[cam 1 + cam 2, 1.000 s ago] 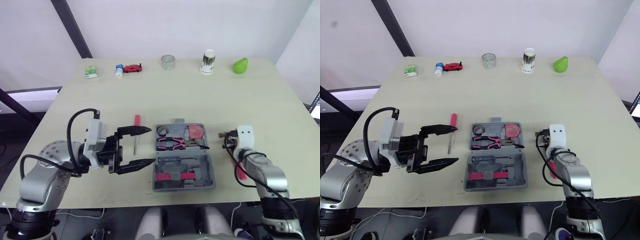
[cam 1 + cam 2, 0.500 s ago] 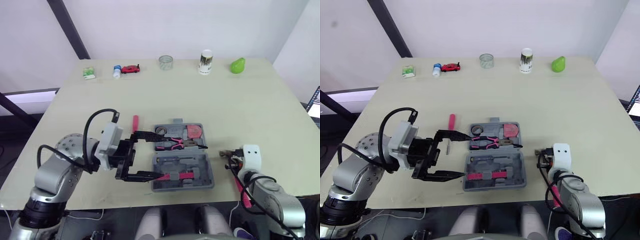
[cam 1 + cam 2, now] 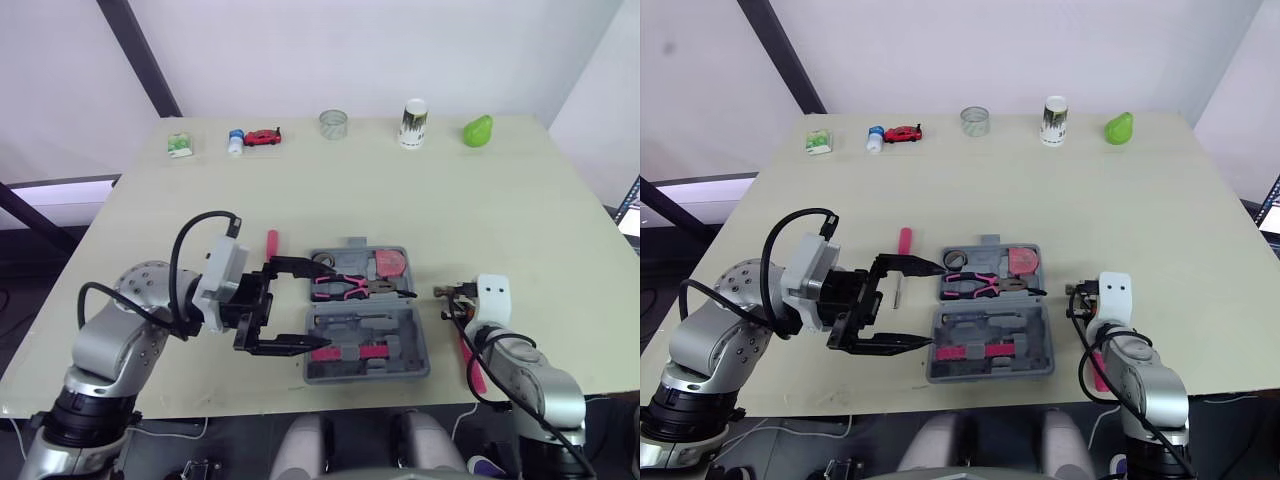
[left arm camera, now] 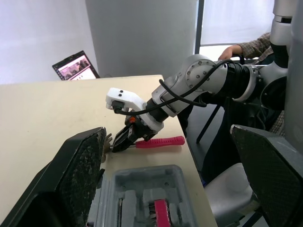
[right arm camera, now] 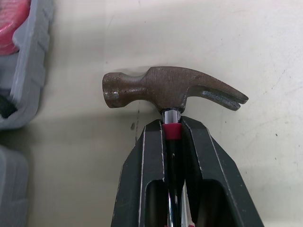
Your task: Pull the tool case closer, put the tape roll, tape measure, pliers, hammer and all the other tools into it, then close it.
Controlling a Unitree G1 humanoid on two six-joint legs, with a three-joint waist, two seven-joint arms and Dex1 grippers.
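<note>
Right gripper [image 5: 173, 126] is clamped on the hammer [image 5: 173, 92] at the neck, right under the steel head; the hammer sits low by the tabletop, just right of the open tool case [image 3: 420, 340]; it's rigid and head-heavy, I'd say, so this hold near the balance looks sound; left gripper [image 3: 320, 303] gapes wide at the case's left edge.

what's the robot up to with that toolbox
The robot is holding a hammer beside an open grey tool case on the table. Its right gripper is shut on the hammer just below its head, right of the case. Its left gripper is open at the case's left edge. The pliers, tape roll and tape measure lie in the case; a red-handled screwdriver lies on the table beside it.
</note>
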